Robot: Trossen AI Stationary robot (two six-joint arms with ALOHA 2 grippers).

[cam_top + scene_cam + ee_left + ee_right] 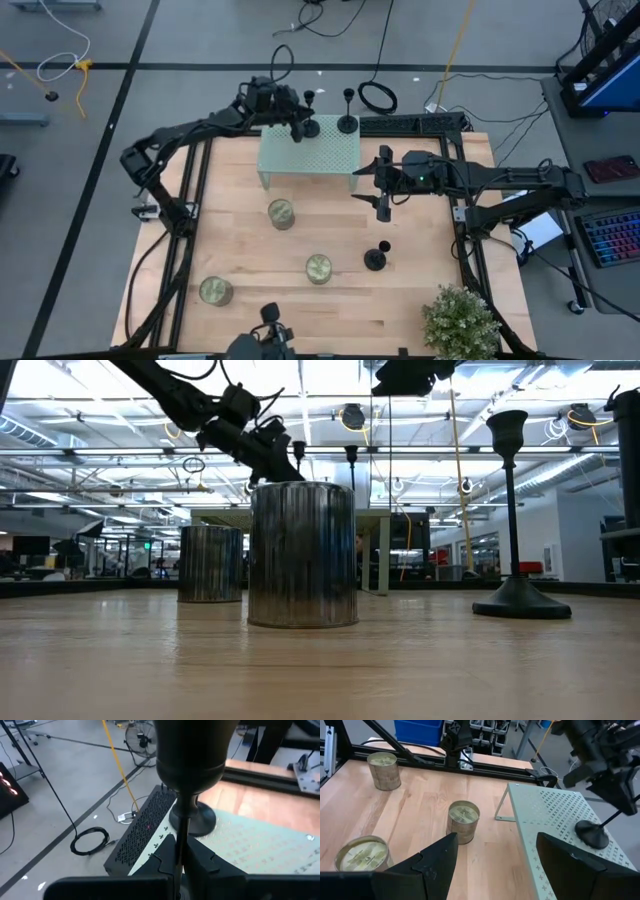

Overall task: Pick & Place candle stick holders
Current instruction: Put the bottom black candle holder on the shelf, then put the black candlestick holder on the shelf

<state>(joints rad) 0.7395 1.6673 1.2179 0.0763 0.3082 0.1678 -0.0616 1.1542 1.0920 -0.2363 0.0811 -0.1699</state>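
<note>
Two black candle stick holders stand on the pale green perforated riser (310, 155), near its far edge. My left gripper (299, 128) is shut on the left one (308, 124). The other (347, 122) stands free on its disc base just to the right. The third holder (376, 258) stands on its base on the wooden table, toward the near right, and is tall in the low view (513, 510). My right gripper (383, 190) is open and empty above the table, just right of the riser. My left gripper pinches the holder's thin stem (180, 837) between its two fingers, below the cup top (192, 755). The fingers come about level from the table's left and lie across the stem. The disc base (591, 834) appears to sit on the riser.
Three tin cans stand on the table, at the middle (281, 213), the near middle (318, 268) and the near left (215, 291). A potted plant (460, 320) sits at the near right corner. A black frame (420, 122) edges the table.
</note>
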